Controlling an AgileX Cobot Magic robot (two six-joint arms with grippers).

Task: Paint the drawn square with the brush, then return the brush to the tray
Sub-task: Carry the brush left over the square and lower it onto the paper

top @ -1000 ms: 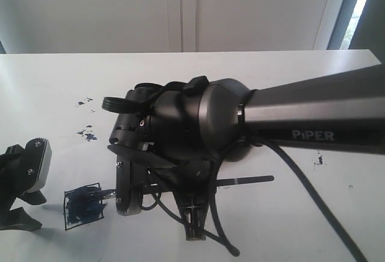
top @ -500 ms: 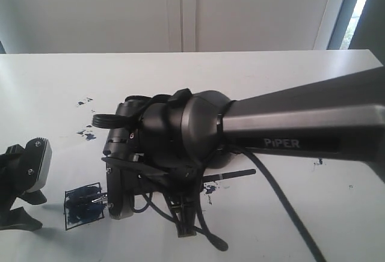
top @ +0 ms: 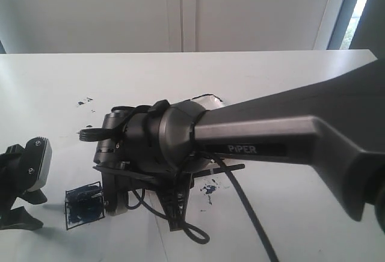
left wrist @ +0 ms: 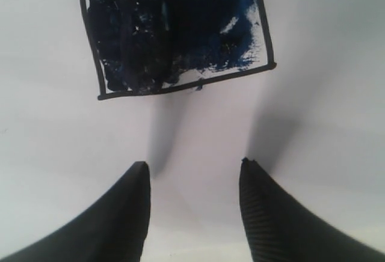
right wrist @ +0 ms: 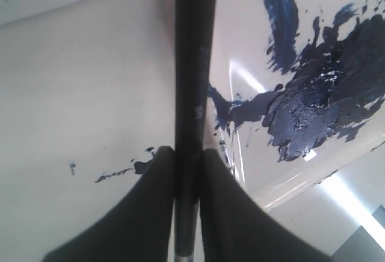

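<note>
**Colours and markings.** The drawn square (left wrist: 177, 33), outlined in thin black lines, is showing an interior smeared dark blue-black. Streaks of brighter blue and slivers of bare white are lying along two of its edges. The brush (right wrist: 191, 82) is presenting a black shaft with a pale band. The tray (right wrist: 249, 57) is gleaming glossy white and carrying a large blue-black blotch and a separate mid-blue stroke. The surface (top: 289, 79) is reading as matt white, dotted with dark blue specks (top: 84, 101). The left gripper (left wrist: 193, 163) is displaying black fingers (left wrist: 283, 226), one finely ribbed. The right gripper (right wrist: 185, 151) is appearing uniformly black. Its arm (top: 283, 136) is showing dark grey with white "PiPER" lettering.
</note>
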